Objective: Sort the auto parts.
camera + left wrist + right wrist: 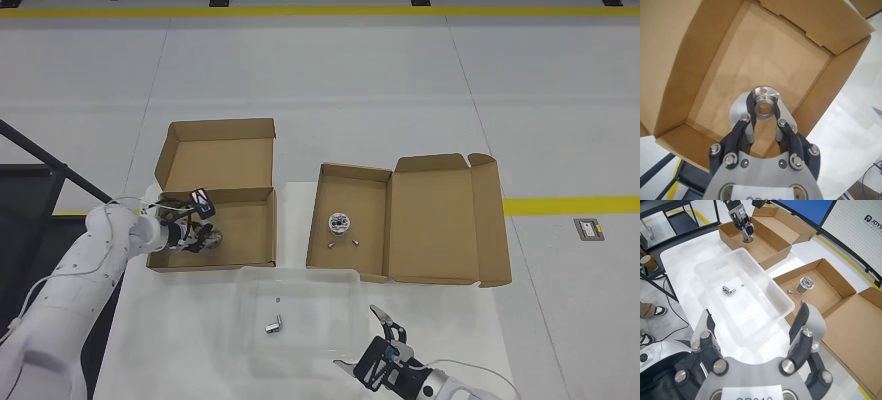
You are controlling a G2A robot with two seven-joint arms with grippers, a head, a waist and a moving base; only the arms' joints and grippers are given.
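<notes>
My left gripper (763, 106) is shut on a silver flanged bushing (763, 108), holding it low inside the left cardboard box (702, 56); the same gripper (747, 235) and bushing (748, 240) appear far off in the right wrist view, and the gripper (205, 238) also appears in the top view. My right gripper (757, 318) stands open and empty near the table's front edge, beside the clear plastic bin (780, 313). A small metal bracket with a pin (728, 290) lies in the bin (345, 285), also seen as the bracket (273, 324) from above.
The right cardboard box (365, 190) holds a round finned metal part (340, 222) and two small bolts (343, 241); its lid lies open to the right. In the right wrist view a paper cup (648, 263) stands on a side stand and a person's shoes (658, 311) show beside the table.
</notes>
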